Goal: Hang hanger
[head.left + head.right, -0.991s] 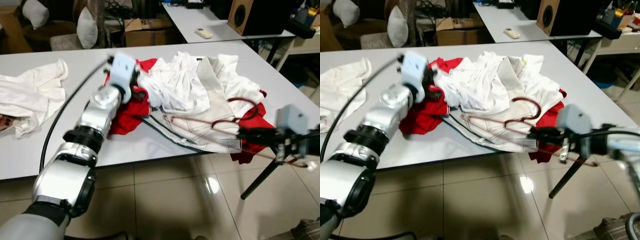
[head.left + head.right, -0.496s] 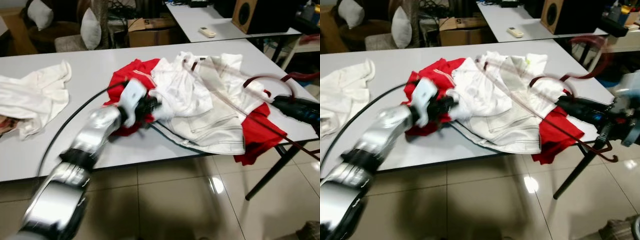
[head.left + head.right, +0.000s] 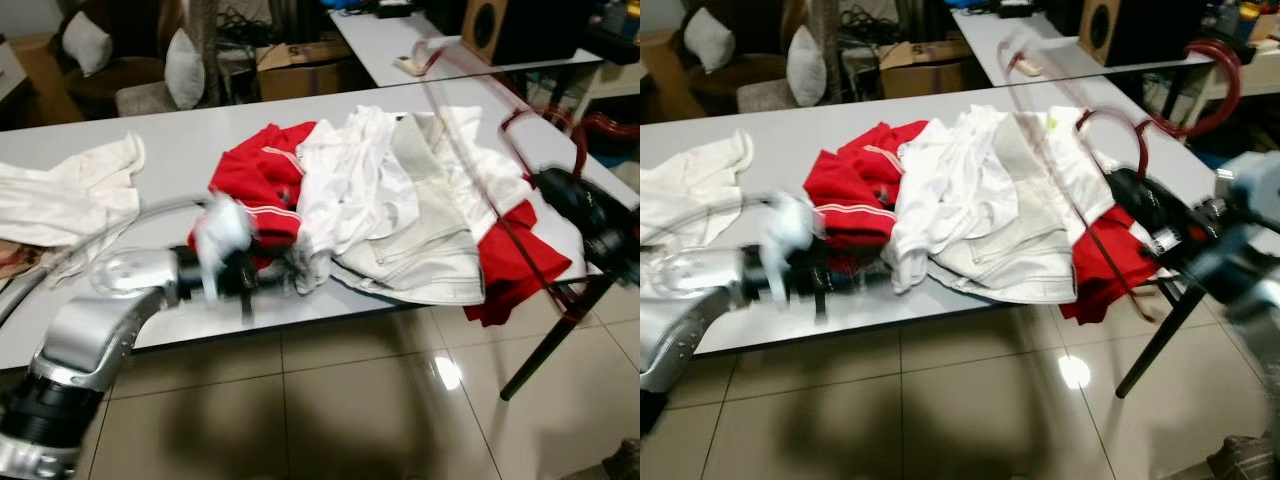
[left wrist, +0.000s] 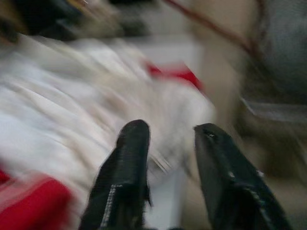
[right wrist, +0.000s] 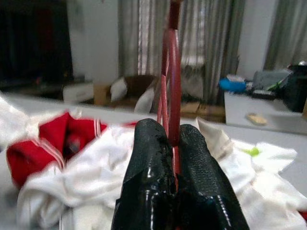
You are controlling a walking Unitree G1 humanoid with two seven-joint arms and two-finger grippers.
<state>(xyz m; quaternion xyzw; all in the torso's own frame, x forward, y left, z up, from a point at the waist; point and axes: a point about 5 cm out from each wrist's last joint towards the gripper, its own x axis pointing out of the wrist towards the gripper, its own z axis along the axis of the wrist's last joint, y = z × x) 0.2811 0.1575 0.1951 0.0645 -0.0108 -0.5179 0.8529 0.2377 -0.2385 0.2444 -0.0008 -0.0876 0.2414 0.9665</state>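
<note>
The hanger [image 3: 1110,215], dark red and blurred, is lifted over the right end of the surface [image 3: 170,150], pinched between the right gripper's [image 5: 173,143] closed fingers. The left gripper [image 4: 170,143], fingers apart and holding nothing, hovers at the near edge just beside the clothes heap [image 3: 400,200], one red garment [image 3: 255,180] under white ones. One separate white cloth [image 3: 70,195] lies further left. Beyond stand a cardboard box [image 3: 300,70] and two pillows [image 3: 183,67].

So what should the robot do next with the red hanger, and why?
Probably lift it a little higher, clear of the clothes pile. The right gripper is shut on the red hanger, which is up in the air above the table, with nowhere to hang it in view.
</note>
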